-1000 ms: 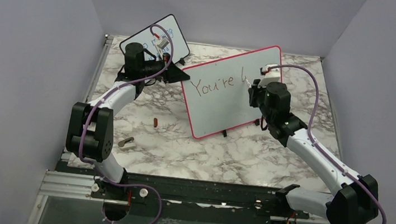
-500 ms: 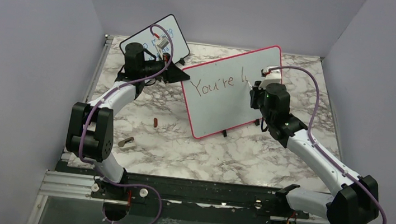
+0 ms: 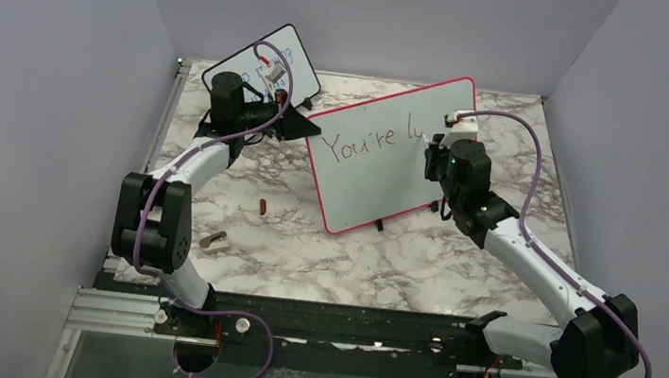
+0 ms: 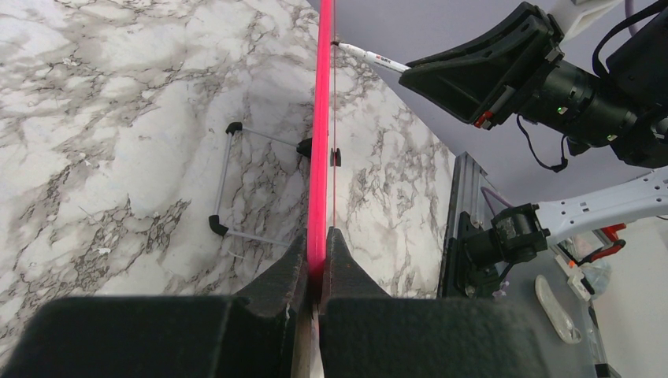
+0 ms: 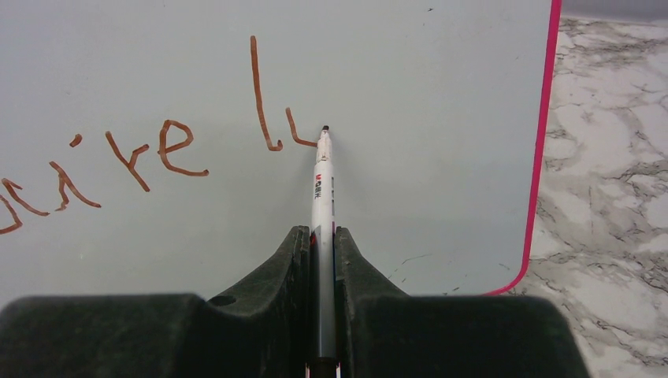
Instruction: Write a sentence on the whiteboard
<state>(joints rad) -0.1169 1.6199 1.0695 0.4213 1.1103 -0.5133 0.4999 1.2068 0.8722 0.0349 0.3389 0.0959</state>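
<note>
The whiteboard [image 3: 380, 175], white with a red-pink frame, stands tilted mid-table. Its frame edge [image 4: 319, 142] runs up the left wrist view. My left gripper [image 4: 317, 253] is shut on that frame edge at the board's left top corner [image 3: 312, 120]. The sentence [image 3: 369, 144] reads "You're l" plus a started stroke in brownish-red; the right wrist view shows its end [image 5: 268, 118]. My right gripper [image 5: 322, 240] is shut on a white marker [image 5: 321, 197], whose tip touches the board beside the last stroke. The right gripper [image 3: 432, 151] stands against the board's right part.
A smaller black-framed board [image 3: 274, 63] with blue writing leans at the back left. A small red cap [image 3: 263, 206] and a grey piece [image 3: 213, 239] lie on the marble table [image 3: 303, 262]. The board's wire stand [image 4: 224, 181] rests behind it.
My right gripper with the marker has shifted slightly right and up along the board, adding a short stroke after the "l". The left arm has not moved.
</note>
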